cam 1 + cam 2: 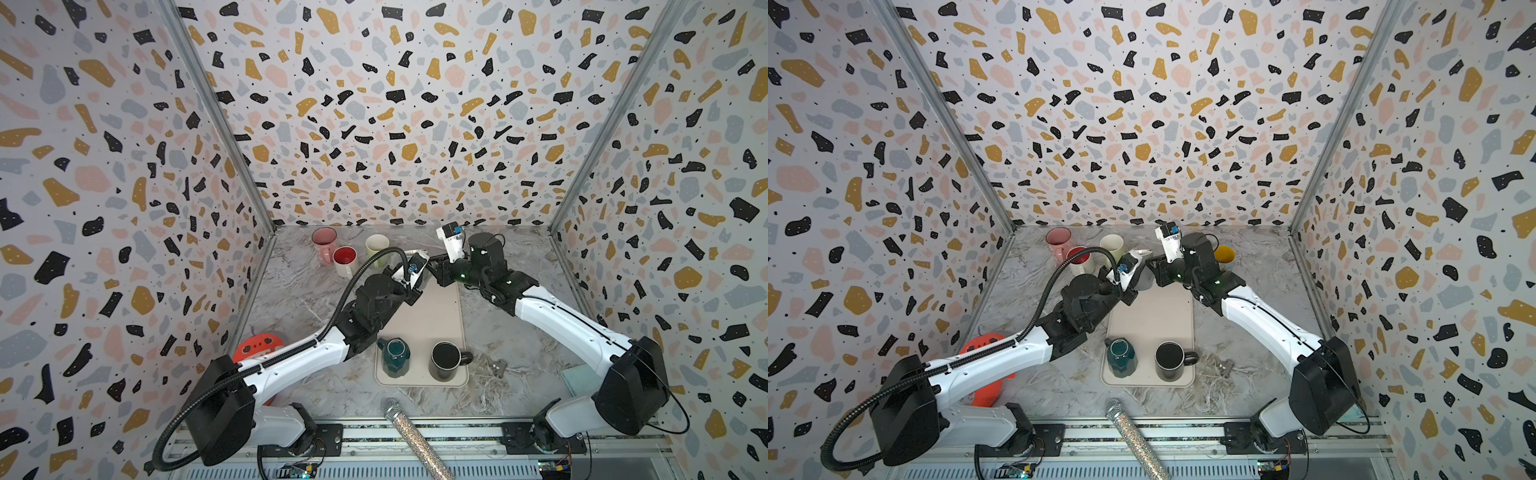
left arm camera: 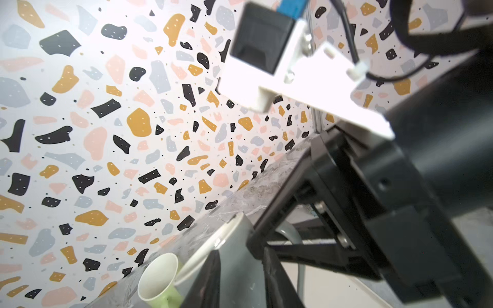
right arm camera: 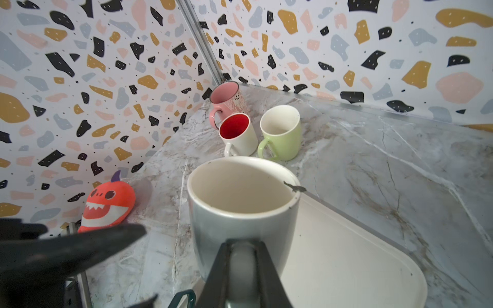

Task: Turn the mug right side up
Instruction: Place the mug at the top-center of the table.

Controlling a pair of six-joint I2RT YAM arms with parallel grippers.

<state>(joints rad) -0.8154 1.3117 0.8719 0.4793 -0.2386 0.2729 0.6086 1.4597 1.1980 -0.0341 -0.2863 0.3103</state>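
The grey mug (image 3: 240, 221) with a cream inside stands mouth up over the far left corner of the beige mat (image 3: 346, 253). My right gripper (image 3: 244, 269) is shut on its handle, one finger on each side. In a top view the mug (image 1: 1144, 277) shows between the two wrists. My left gripper (image 2: 242, 282) is open beside the mug's outer wall. Its black fingers (image 3: 106, 237) show in the right wrist view, a short gap away from the mug. I cannot tell whether the mug's base rests on the mat.
A teal mug (image 1: 394, 357) and a black mug (image 1: 446, 360) stand on the mat's near end. Pink (image 1: 324, 241), red-lined white (image 1: 345, 259) and green (image 1: 377, 247) mugs cluster at the back left. A yellow mug (image 1: 1224, 253) sits behind my right arm. An orange shark toy (image 1: 257, 347) lies left, a glitter microphone (image 1: 411, 432) in front.
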